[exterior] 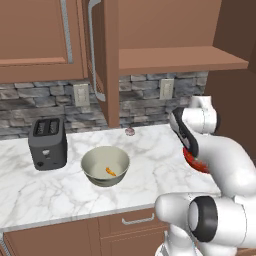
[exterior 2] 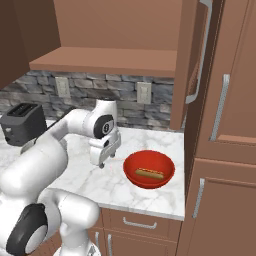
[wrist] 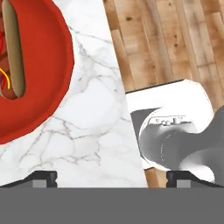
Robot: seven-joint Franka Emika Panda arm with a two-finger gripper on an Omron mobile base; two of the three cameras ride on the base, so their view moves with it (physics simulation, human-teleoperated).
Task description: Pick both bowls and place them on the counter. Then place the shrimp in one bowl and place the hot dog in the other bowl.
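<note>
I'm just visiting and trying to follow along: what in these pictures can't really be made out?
- Red bowl, left base view: mostly hidden behind the robot's arm; its hot dog shows in the right base view.
- Red bowl, hand view: cut off by the left edge.
- Toaster, right base view: cut by the left edge and partly behind the arm.
- Shrimp in the grey-beige bowl, left base view: too small for detail.

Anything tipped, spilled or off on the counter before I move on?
Nothing stands out. The grey bowl sits upright with the shrimp inside, and the red bowl sits upright with the hot dog inside. The claw hangs open beside the red bowl, holding nothing.
</note>
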